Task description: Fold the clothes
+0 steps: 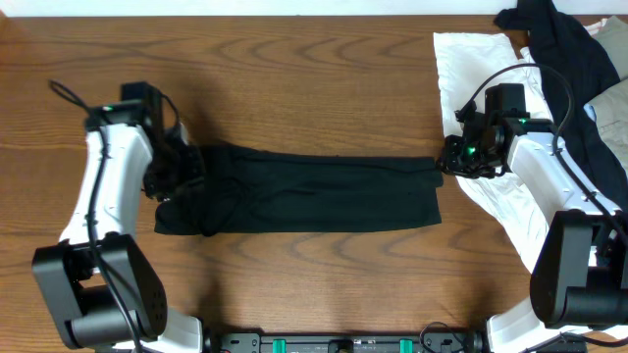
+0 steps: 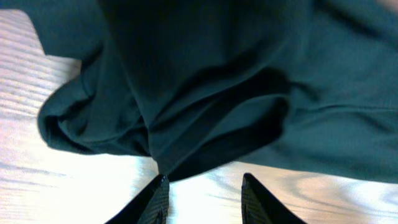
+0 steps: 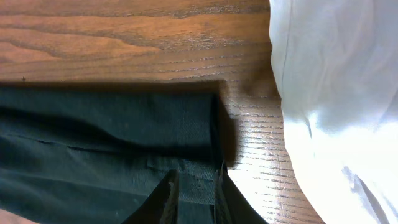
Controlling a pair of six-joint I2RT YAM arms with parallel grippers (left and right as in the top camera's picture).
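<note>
Your right gripper is slightly open at the hem of the dark garment, while your left gripper sits with its fingers spread at the other end.

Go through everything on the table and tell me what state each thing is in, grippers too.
Dark green garment: lying flat, folded into a long strip.
White cloth: spread loosely, wrinkled, unfolded.
Black garment: crumpled, partly over the white cloth.
Left gripper: jaws open, at the garment's bunched left end.
Right gripper: jaws slightly open at the garment's right edge.
</note>
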